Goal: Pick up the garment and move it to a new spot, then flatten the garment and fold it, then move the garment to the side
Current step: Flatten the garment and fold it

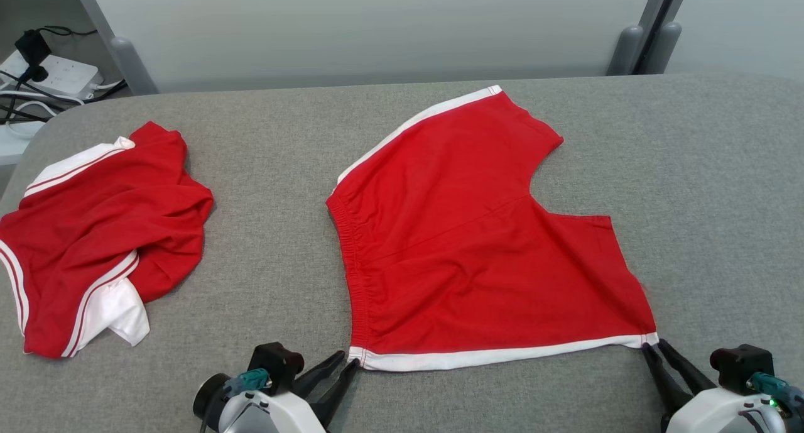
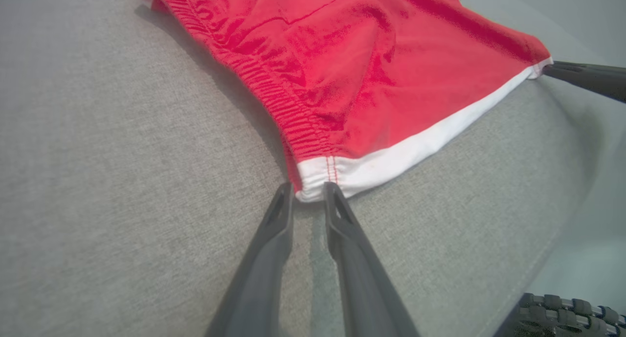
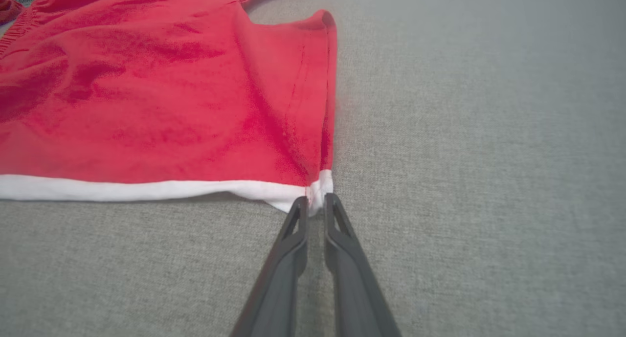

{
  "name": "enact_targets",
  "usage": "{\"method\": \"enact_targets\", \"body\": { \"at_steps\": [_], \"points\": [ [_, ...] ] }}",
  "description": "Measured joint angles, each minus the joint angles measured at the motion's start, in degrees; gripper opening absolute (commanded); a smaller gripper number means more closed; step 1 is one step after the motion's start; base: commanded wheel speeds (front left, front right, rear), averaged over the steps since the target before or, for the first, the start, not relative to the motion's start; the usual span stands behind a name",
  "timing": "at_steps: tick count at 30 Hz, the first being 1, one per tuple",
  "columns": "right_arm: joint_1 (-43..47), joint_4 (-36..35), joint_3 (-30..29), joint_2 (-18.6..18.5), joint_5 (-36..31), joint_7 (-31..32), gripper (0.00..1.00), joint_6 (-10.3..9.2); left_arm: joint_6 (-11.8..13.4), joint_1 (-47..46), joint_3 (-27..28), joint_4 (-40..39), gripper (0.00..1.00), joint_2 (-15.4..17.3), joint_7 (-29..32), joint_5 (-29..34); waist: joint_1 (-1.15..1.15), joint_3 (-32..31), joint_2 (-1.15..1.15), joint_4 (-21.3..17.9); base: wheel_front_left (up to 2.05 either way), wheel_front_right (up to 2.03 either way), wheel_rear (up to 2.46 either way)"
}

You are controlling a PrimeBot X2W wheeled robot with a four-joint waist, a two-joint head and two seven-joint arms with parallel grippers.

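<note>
- My left gripper [image 1: 350,361] is releasing the waistband corner of the red shorts [image 1: 465,244].
- My right gripper [image 1: 653,346] is releasing the opposite leg-hem corner of the white trim [image 1: 502,356].
- The shorts lie spread mid-table [image 1: 282,169]; I am letting go of both corners, having, I judge, tensioned this edge to flatten them.

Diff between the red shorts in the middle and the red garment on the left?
The shorts lie spread flat; the left garment sits crumpled in a heap. The shorts are being released at both near corners by the left gripper and right gripper; the left garment is untouched. Both are red with white trim, on the gray surface.
</note>
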Motion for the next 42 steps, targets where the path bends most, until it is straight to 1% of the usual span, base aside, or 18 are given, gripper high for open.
{"method": "enact_targets", "body": {
  "at_steps": [1, 2, 7, 11, 13, 14, 15, 16, 17, 18, 19, 21, 24, 28, 30, 31, 36, 42],
  "points": [
    [0.0, 0.0, -0.2, 0.0, -0.1, 0.0, 1.00, 0.00, 0.3, 0.0, 0.2, 0.1, 0.97, 0.0, -0.2, -0.2, 0.00, -0.1, 0.00, -0.1, 0.00, 0.00, 0.00],
    [0.0, 0.0, -0.5, 0.0, -0.6, -0.1, 1.00, 0.00, 0.4, 0.0, 0.5, 0.2, 1.00, 0.0, -0.6, -0.3, 0.00, -0.2, 0.00, -0.1, 0.00, 0.00, 0.00],
    [0.1, -2.1, -4.0, 0.1, -3.0, -0.5, 1.00, 0.00, 2.1, 0.0, 2.3, -0.3, 1.00, 0.3, -2.1, -1.4, 0.00, -0.6, 0.00, 0.0, 0.00, 0.00, 0.00],
    [0.4, -7.1, -7.7, 0.6, -6.0, -0.5, 1.00, 0.00, 5.1, 0.1, 5.4, -2.8, 1.00, 1.0, -3.9, -2.1, 0.00, -0.8, 0.00, 0.0, 0.00, 0.00, 0.00],
    [0.9, -10.6, -10.0, 2.0, -7.8, -0.5, 1.00, 0.00, 7.9, 1.8, 9.4, -5.7, 1.00, 1.6, -5.2, -2.8, 0.00, -1.3, 0.00, 0.1, 0.00, 0.00, 0.00],
    [0.9, -10.6, -10.0, 2.0, -7.8, -0.5, 1.00, 0.00, 7.9, 1.8, 9.4, -5.7, 1.00, 1.6, -5.2, -2.8, 0.00, -1.3, 0.00, 0.1, 0.00, 0.00, 0.00],
    [1.8, -12.8, -11.6, 3.2, -9.2, -0.5, 1.00, 0.00, 10.2, 3.5, 12.3, -7.7, 1.00, 1.6, -5.5, -2.7, 0.00, -1.7, 0.00, 0.3, 0.00, 0.00, 0.00],
    [2.1, -13.7, -12.3, 3.8, -9.9, -0.5, 1.00, 0.00, 11.1, 4.3, 13.8, -8.9, 1.00, 1.6, -5.5, -2.3, 0.00, -2.0, 0.00, 0.4, 0.00, 0.00, 0.00],
    [2.1, -13.7, -12.3, 3.8, -9.9, -0.5, 1.00, 0.00, 11.1, 4.3, 13.8, -8.9, 1.00, 1.6, -5.5, -2.3, 0.00, -2.0, 0.00, 0.4, 0.00, 0.00, 0.00],
    [2.6, -15.0, -13.1, 4.4, -10.4, -0.5, 1.00, 0.00, 12.2, 5.2, 16.1, -10.7, 1.00, 1.3, -5.5, -1.4, 0.00, -2.2, 0.00, 0.5, 0.00, 0.00, 0.00],
    [3.0, -17.1, -14.2, 5.7, -11.4, -0.5, 1.00, 0.00, 13.9, 6.8, 20.7, -14.6, 1.00, 0.0, -5.5, 1.1, 0.00, -2.5, 0.00, 0.8, 0.00, 0.00, 0.00],
    [3.4, -19.3, -15.4, 7.1, -12.7, -0.6, 1.00, 0.00, 14.4, 8.5, 24.5, -18.2, 1.00, -1.6, -5.5, 3.7, 0.00, -2.8, 0.00, 1.0, 0.00, 0.00, 0.00],
    [4.7, -21.6, -16.5, 9.0, -13.9, -0.6, 1.00, 0.00, 14.4, 11.9, 29.2, -22.2, 1.00, -4.1, -5.5, 7.8, 0.00, -3.7, 0.00, 1.2, 0.00, 0.00, 0.00],
    [6.3, -24.0, -17.2, 10.8, -14.2, -0.6, 1.00, 0.00, 13.7, 15.9, 33.2, -24.6, 1.00, -6.3, -5.5, 12.7, 0.00, -4.9, 0.00, 1.2, 0.00, 0.00, 0.00],
    [7.1, -25.7, -17.7, 11.7, -14.7, -0.6, 1.00, 0.00, 12.6, 17.8, 36.3, -26.4, 1.00, -8.4, -5.6, 15.4, 0.00, -5.6, 0.00, 1.0, 0.00, 0.00, 0.00],
    [7.7, -27.0, -18.6, 12.4, -14.7, -0.6, 1.00, 0.00, 11.3, 18.9, 37.7, -27.2, 1.00, -9.6, -5.8, 17.0, 0.00, -5.9, 0.00, 0.9, 0.00, 0.00, 0.00],
    [10.0, -29.3, -19.3, 12.6, -15.3, -0.6, 1.00, -0.01, 9.2, 21.5, 40.6, -30.2, 1.00, -11.3, -5.8, 22.2, 0.00, -6.5, 0.00, 0.8, 0.00, 0.00, 0.00],
    [12.5, -31.2, -20.2, 13.2, -16.6, -0.6, 1.00, -0.01, 6.3, 25.0, 43.5, -32.0, 1.00, -13.1, -6.0, 25.0, 0.00, -7.0, 0.00, 0.7, 0.00, 0.00, 0.00]
  ]
}}
